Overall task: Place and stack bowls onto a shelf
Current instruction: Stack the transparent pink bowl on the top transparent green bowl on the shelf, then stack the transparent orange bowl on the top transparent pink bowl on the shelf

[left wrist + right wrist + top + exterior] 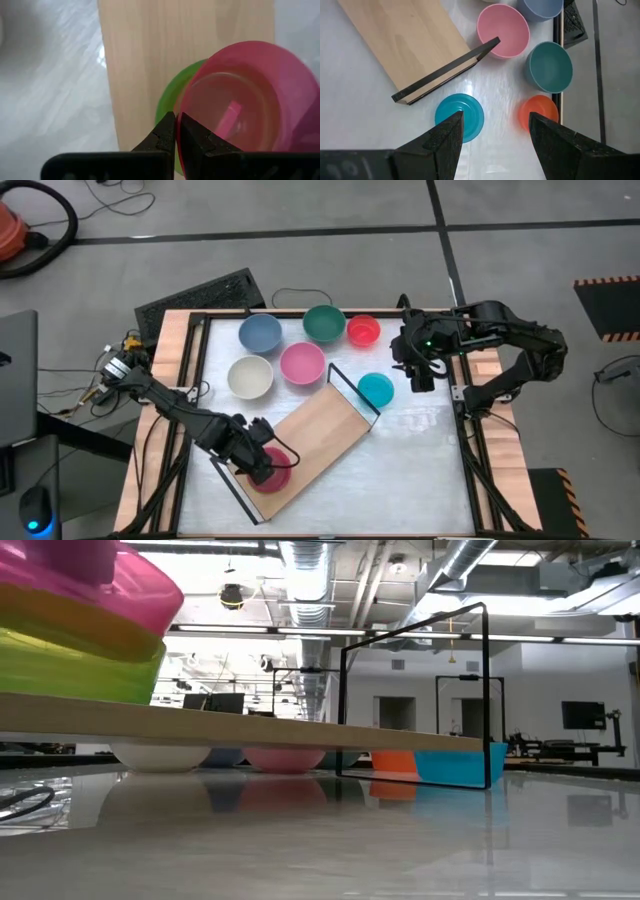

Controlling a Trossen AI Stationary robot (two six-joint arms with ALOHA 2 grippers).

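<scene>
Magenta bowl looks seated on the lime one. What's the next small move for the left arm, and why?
Probably open the left gripper and lift clear: its fingers are shut at the rim of the magenta bowl, which already sits nested in the lime green bowl on the shelf. The right gripper hangs open above the cyan bowl.

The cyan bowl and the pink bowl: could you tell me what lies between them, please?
The shelf's black wire end frame runs between the cyan bowl and the pink bowl, shown best in the right wrist view; the high view agrees.

Left claw (176, 131) closed, low; right claw (495, 131) spread, raised.
</scene>
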